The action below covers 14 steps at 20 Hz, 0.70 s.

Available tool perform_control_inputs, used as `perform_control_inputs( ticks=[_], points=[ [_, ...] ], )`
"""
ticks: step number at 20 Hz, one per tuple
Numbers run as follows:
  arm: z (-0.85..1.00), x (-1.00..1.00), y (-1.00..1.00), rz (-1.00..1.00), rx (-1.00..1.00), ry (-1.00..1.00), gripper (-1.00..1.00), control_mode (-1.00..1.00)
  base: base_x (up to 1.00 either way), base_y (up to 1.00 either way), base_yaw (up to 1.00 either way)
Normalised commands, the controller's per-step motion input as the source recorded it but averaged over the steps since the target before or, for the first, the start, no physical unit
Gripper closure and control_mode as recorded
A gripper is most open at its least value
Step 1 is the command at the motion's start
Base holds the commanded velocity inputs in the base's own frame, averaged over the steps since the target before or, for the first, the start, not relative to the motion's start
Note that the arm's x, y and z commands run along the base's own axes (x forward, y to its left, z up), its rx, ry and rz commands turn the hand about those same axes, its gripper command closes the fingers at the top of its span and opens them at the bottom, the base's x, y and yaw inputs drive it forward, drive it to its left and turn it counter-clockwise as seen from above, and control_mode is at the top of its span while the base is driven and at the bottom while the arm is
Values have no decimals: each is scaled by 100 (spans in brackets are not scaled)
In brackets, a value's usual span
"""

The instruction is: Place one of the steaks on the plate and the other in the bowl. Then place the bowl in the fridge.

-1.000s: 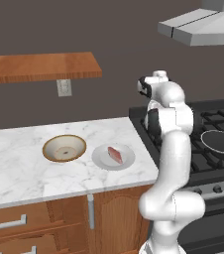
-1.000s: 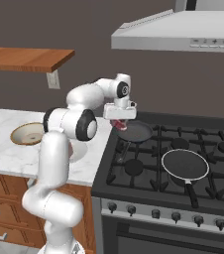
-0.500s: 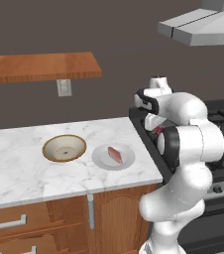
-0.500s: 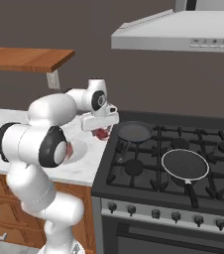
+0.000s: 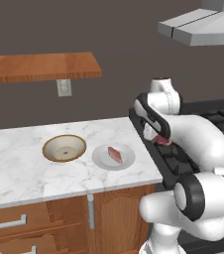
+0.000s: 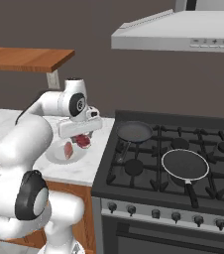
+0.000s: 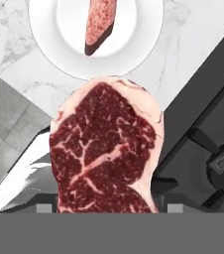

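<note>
Stove (image 6: 173,163) is the landmark, at the right end of the marble counter (image 5: 20,168); fridge not in frame. Arm reaches over the counter edge just left of the stove. White plate (image 5: 126,159) sits on the counter near the stove's left side, pale pink steak (image 5: 115,155) already lying on it, so that part looks done. Tan bowl (image 5: 64,148) is farther from the stove, just beyond the plate, with nothing in it. Gripper (image 6: 82,140) hangs at the stove's left edge, close to the plate, pinching the dark red marbled steak (image 7: 104,154), which hangs between its fingers clear of any surface. Left to do, by my read: carry this steak past the plate to the bowl, drop it in, then take the bowl to the fridge. Roughly a third through.
</note>
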Motion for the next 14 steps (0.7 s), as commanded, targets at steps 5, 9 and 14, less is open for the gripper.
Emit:
perform_control_inputs(
  ticks=[5,9,14],
  points=[
    [-5,-34,48,0,0,0,100,-100,0,0,0],
    [-7,-2,4,0,1,0,100,-100,0,0,0],
    [0,0,10,0,0,0,100,-100,0,0,0]
  ],
)
